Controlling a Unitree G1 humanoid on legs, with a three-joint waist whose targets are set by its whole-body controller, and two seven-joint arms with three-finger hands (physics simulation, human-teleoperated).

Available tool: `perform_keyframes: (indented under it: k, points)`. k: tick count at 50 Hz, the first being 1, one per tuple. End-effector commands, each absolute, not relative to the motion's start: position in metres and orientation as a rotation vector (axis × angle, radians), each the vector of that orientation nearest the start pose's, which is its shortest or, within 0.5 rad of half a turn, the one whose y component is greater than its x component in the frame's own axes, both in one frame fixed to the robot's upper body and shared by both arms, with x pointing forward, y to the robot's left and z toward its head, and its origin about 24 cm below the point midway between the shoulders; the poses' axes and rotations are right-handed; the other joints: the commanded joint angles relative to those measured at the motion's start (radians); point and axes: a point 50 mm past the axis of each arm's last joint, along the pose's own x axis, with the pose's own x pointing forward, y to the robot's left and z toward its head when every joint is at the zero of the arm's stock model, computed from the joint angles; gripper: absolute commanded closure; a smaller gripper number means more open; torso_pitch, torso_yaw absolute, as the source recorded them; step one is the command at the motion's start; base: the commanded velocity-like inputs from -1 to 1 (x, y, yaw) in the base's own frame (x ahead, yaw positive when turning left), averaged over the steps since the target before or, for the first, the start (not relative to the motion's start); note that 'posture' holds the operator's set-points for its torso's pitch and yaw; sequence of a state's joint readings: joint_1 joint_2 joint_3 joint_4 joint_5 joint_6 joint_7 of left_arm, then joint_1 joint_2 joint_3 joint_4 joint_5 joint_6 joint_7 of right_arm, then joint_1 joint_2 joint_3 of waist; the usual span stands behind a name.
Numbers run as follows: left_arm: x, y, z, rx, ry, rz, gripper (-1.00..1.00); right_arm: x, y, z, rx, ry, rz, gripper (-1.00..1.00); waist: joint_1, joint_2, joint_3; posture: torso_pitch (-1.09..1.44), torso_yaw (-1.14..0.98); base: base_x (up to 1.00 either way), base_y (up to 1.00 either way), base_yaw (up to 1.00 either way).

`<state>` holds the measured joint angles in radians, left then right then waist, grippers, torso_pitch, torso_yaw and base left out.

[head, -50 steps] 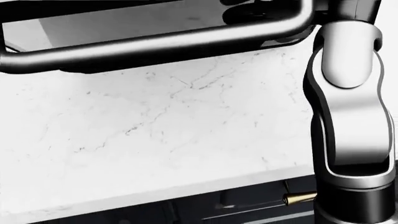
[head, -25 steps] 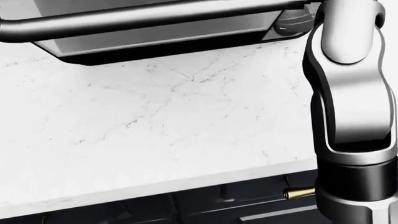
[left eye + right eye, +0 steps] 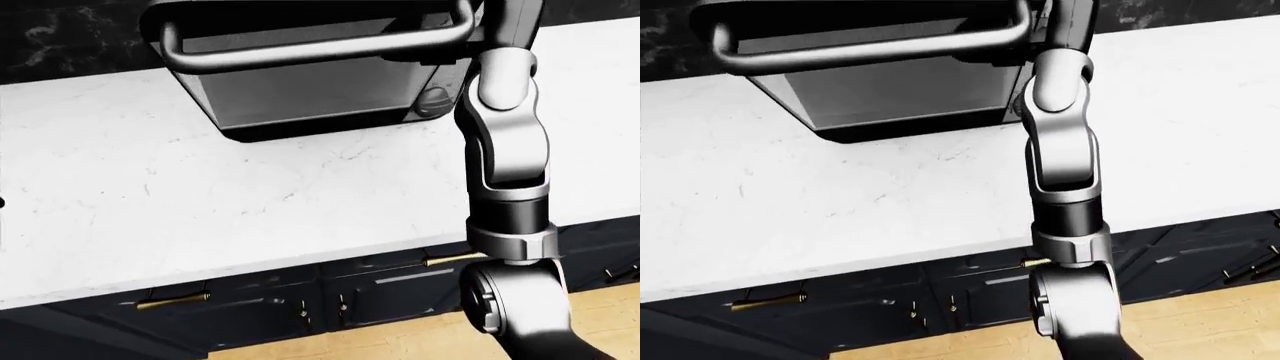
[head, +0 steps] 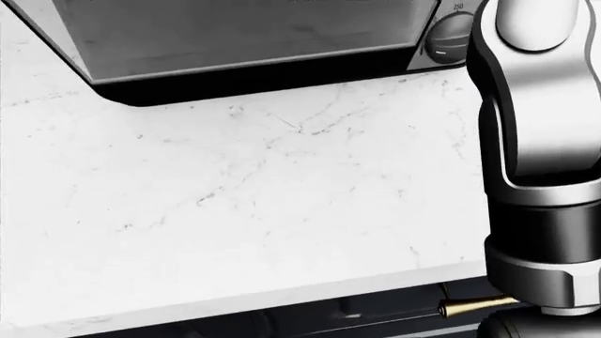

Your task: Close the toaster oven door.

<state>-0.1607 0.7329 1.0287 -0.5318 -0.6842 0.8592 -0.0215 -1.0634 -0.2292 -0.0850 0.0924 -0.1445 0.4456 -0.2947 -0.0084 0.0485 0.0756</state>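
Tabletop (image 3: 200,210) was white marble with faint grey veining, running across the whole left-eye view; a dark, black-marbled backsplash (image 3: 60,37) sat behind it at upper left. Below the tabletop edge were dark navy cabinets (image 3: 260,300) with brass pulls (image 3: 172,300), and a strip of light wood floor (image 3: 400,341) showed along the bottom. Toaster oven (image 3: 320,90) sat at the top centre of the eye views, resting on the tabletop, cut off by the upper frame edge. Its door (image 3: 300,94) was a grey glass panel in a dark frame, with a thick dark bar handle (image 3: 310,49) crossing above it; door angle couldn't be judged with certainty from these frames. A round knob (image 4: 449,36) sat at the oven's right side; the only readable writing was "250" just above it in the head view. Right arm (image 3: 505,150) rose from lower right up to the handle's right end, silver links with a black wrist band. The right hand was hidden above the frame edge, so fingers apart or together: can't tell. Left hand wasn't visible in any view.
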Motion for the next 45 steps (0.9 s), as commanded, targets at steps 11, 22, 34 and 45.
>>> perform_keyframes:
  k: [11,22,34,45]
  points:
    - [0.140,0.335,0.285,0.101,-0.401,0.383,-1.00,0.334,-0.157,0.359,-0.170,-0.717,-0.379,-1.00,-0.003,0.007,-0.024,0.00,0.00,0.00,0.00,0.00]
    - [0.130,0.324,0.292,0.085,-0.409,0.329,-1.00,0.335,-0.160,0.360,-0.171,-0.717,-0.382,-1.00,-0.004,0.008,-0.018,0.00,0.00,0.00,0.00,0.00]
    - [0.123,0.307,0.285,0.071,-0.396,0.258,-1.00,0.335,-0.161,0.364,-0.172,-0.723,-0.387,-1.00,-0.004,0.010,-0.014,0.00,0.00,0.00,0.00,0.00]
    - [0.113,0.281,0.272,0.049,-0.365,0.131,-1.00,0.335,-0.162,0.366,-0.169,-0.726,-0.392,-1.00,-0.002,0.007,-0.014,0.00,0.00,0.00,0.00,0.00]
